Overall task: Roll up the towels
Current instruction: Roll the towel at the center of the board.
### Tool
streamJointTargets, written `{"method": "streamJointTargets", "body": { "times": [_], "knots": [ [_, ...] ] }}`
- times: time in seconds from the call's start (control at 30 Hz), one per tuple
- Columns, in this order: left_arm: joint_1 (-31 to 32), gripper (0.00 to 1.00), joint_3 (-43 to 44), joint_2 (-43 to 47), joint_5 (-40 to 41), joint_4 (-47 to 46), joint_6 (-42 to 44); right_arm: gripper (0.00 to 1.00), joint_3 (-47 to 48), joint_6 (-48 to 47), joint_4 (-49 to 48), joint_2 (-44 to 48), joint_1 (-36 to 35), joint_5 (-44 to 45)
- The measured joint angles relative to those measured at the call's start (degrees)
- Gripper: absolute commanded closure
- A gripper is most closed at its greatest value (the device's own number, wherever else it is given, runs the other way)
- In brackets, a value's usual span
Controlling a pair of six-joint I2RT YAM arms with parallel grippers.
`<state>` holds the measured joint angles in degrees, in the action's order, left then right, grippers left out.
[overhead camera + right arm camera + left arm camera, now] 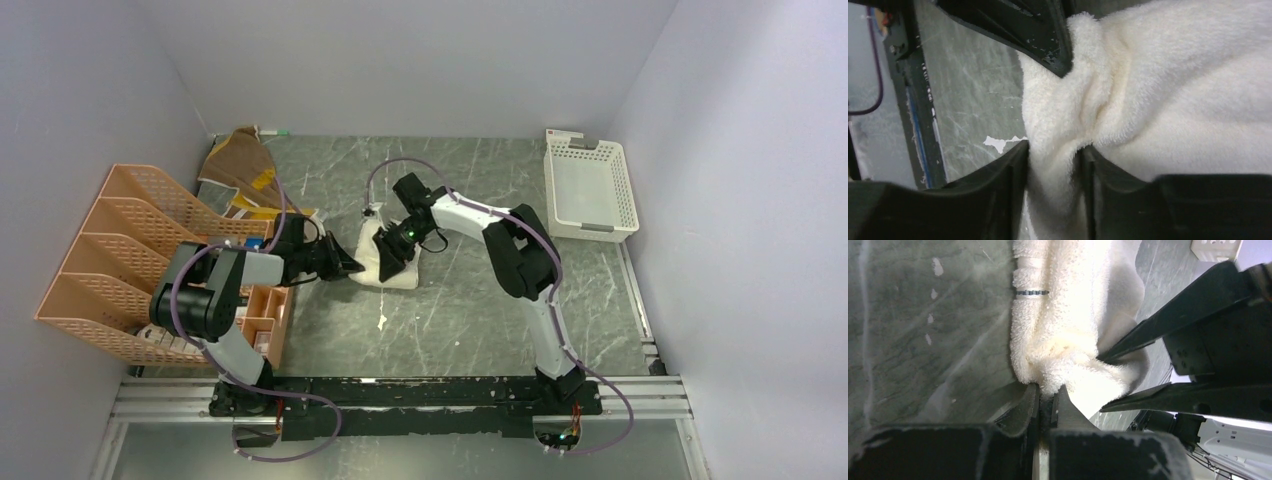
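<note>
The cream-white towel [404, 277] lies bunched on the dark marbled table, a little left of centre. My left gripper [352, 268] reaches it from the left. In the left wrist view this gripper [1047, 390] is shut on a thin edge of the cream towel [1058, 330]. My right gripper [391, 263] comes down on the same towel from behind. Its fingers [1018, 165] stand a little apart, with a thick fold of the cream towel [1173, 100] bunched between them and filling the gap. The brown and mustard towel [240, 160] lies crumpled at the back left, away from both grippers.
An orange mesh file rack [130, 250] fills the left side, with a small orange box [266, 316] at its front. A white slotted basket [588, 185] stands at the back right. Grey walls close in the table on three sides.
</note>
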<state>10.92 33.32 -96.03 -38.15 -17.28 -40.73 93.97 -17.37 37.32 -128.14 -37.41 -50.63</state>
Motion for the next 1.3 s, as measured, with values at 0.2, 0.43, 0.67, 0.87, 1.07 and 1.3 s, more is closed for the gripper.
{"method": "streamJointTargets", "body": {
  "times": [0.2, 0.43, 0.67, 0.87, 1.07, 1.3],
  "knots": [
    [0.0, 0.93, -0.1, 0.1, 0.4, 0.4, 0.0, 0.28, -4.5, 5.0, -4.7, 9.6, -0.6, 18.1],
    [0.0, 0.93, 0.8, 0.1, 0.5, 2.4, 0.0, 0.27, -17.2, 2.6, -20.3, 29.2, -11.6, 53.4],
    [0.0, 0.93, 1.9, -0.5, 0.2, 4.1, 0.1, 0.27, -29.1, -5.4, -28.1, 28.5, -28.8, 68.2],
    [0.0, 0.93, 2.2, -1.1, -0.8, 4.0, 0.2, 0.26, -30.0, -7.8, -28.4, 22.7, -29.3, 73.8],
    [-0.4, 0.93, 2.3, -1.6, -2.0, 3.4, 0.2, 0.27, -29.1, -10.1, -32.3, 17.5, -29.9, 80.5],
    [-0.4, 0.93, 2.3, -1.6, -2.2, 3.4, 0.2, 0.42, -27.7, -11.7, -37.2, 14.1, -29.9, 84.3]
  ]
}}
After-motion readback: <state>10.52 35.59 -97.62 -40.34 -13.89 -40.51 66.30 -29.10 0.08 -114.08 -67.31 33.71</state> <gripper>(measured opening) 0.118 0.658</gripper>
